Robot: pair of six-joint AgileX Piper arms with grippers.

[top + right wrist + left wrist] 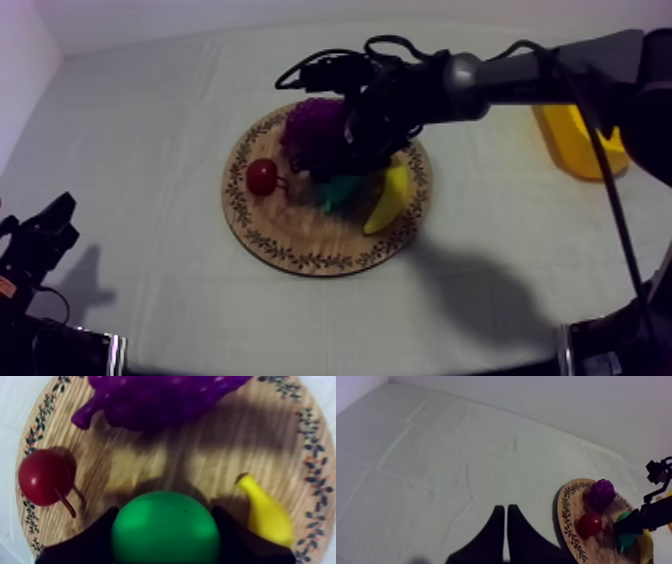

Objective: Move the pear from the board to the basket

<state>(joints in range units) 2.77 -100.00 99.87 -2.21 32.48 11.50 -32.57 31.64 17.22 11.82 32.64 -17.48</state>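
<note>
The green pear (340, 190) (165, 528) lies near the middle of the round wooden board (300, 250) (200, 466), between the grapes and the banana. My right gripper (345, 172) (165, 541) reaches down over it, a black finger pressed against each side of the pear, so it is shut on it. Whether the pear still touches the wood I cannot tell. In the left wrist view the pear (625, 528) sits under the other arm's gripper (638, 520). My left gripper (45, 235) (506, 526) rests shut and empty at the table's left edge.
On the board also lie purple grapes (312, 125) (160, 396), a small red fruit (262, 176) (42, 478) and a banana (390, 200) (267, 516). The yellow basket (580, 140) stands at the right, partly behind my right arm.
</note>
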